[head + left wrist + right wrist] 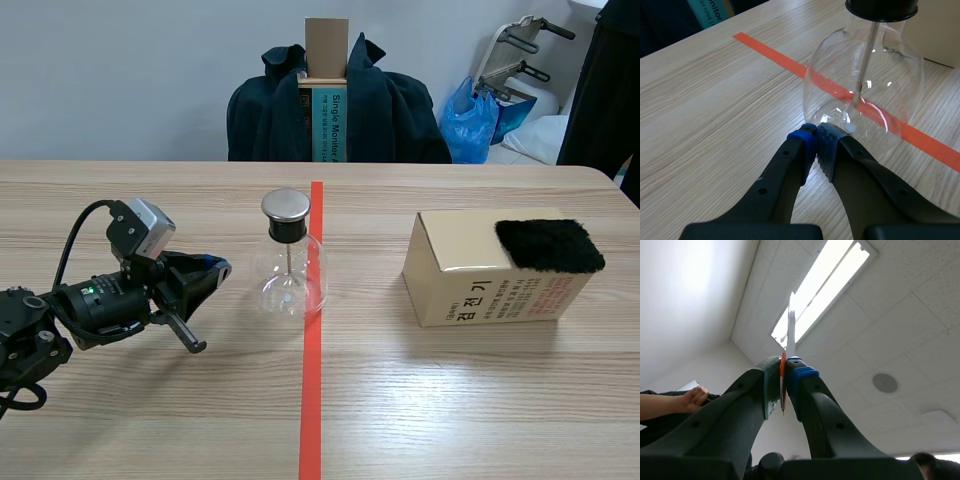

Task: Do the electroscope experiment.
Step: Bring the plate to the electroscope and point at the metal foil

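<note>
The electroscope (288,268), a clear round glass flask with a metal cap (285,205) and a thin rod hanging inside, stands on the wooden surface (450,400) at the orange-red tape line (311,400), which runs under its edge. The left hand (816,134) lies low beside it, clenched on nothing, its two pads pressed together and their tips right at the foot of the glass. To the flask's other side, well apart, sits a cardboard box (470,295) with a black fur pad (550,245) lying on its top. The right hand (785,385) does not show in the scene view; its wrist view has it turned up toward a ceiling light (825,285), grasping a thin white strip (790,325) that stands edge-on between the pads. A person's forearm (660,407) shows beside it
</note>
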Available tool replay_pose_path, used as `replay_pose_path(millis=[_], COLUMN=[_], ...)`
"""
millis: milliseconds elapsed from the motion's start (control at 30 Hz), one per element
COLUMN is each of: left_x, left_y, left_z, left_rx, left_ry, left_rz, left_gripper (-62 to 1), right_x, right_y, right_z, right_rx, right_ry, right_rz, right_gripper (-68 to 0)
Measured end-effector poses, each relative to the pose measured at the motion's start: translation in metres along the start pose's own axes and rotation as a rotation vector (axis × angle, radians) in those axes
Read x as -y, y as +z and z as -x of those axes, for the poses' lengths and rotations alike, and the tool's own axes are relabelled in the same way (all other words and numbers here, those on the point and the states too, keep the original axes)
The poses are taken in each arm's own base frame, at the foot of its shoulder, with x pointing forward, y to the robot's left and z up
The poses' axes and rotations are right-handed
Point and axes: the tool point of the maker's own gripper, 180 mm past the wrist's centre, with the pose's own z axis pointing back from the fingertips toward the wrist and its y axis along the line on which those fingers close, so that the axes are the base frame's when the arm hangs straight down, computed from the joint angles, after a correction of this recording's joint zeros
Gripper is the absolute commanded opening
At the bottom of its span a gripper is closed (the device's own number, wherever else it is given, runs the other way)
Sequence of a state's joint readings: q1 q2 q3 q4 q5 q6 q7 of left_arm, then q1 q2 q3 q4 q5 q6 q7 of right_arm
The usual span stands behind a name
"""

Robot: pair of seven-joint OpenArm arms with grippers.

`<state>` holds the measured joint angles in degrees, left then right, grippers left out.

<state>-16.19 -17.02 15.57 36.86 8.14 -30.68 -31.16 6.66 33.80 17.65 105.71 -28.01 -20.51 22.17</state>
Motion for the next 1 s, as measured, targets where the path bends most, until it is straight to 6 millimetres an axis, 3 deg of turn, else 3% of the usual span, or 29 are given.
replay_pose_path(millis=[67,267,400,533,700,1000], left_x=[0.002,0.003,0.003,0.003,0.004,0.004], left_y=[0.0,0.0,0.0,0.0,0.0,0.0], left_z=[0.0,-0.003,-0.003,-0.003,-0.002,-0.002], left_rx=[0.0,0.018,0.018,0.018,0.014,0.014], left_ry=[0.005,-0.005,-0.005,-0.005,-0.011,-0.011], left_rz=[0.009,0.019,0.019,0.019,0.022,0.022], left_gripper=[-57.7,-57.7,-57.7,-57.7,-57.7,-57.7], right_x=[-0.016,-0.089,-0.149,-0.198,-0.233,-0.276], right_y=[0.001,0.021,0.05,0.088,0.12,0.172], right_z=[-0.011,-0.062,-0.098,-0.118,-0.132,-0.151], right_rx=[0.02,0.067,0.095,0.092,0.1,0.145], right_ry=[-0.043,-0.157,-0.208,-0.23,-0.245,-0.26], right_rz=[-0.04,-0.207,-0.362,-0.511,-0.63,-0.799], right_gripper=[-66.7,-66.7,-66.7,-66.7,-66.7,-66.7])
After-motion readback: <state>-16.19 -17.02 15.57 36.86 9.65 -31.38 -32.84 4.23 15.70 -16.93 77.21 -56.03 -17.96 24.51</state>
